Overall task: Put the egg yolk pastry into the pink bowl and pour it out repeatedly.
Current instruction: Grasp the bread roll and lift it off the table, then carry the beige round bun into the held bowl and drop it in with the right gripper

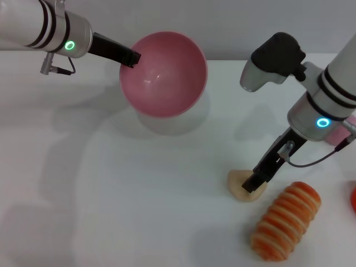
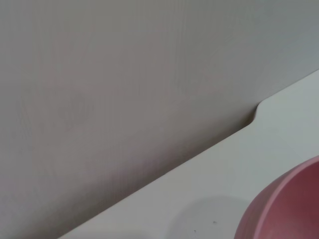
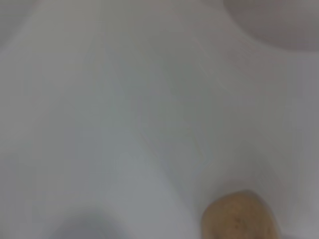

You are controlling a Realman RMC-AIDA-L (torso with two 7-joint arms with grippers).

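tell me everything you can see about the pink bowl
The pink bowl is round, deep and plain, smooth like plastic, and empty. It is lifted off the white table and tipped, its opening facing the camera, with its shadow on the table below. The left claw grips its rim on the robot's left side. Nothing else touches it. The left wrist view shows only a curved piece of its outer wall, rim and inside.

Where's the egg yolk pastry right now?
In the head view, the egg yolk pastry lies on the table's right side, under the right gripper, beside the striped roll.
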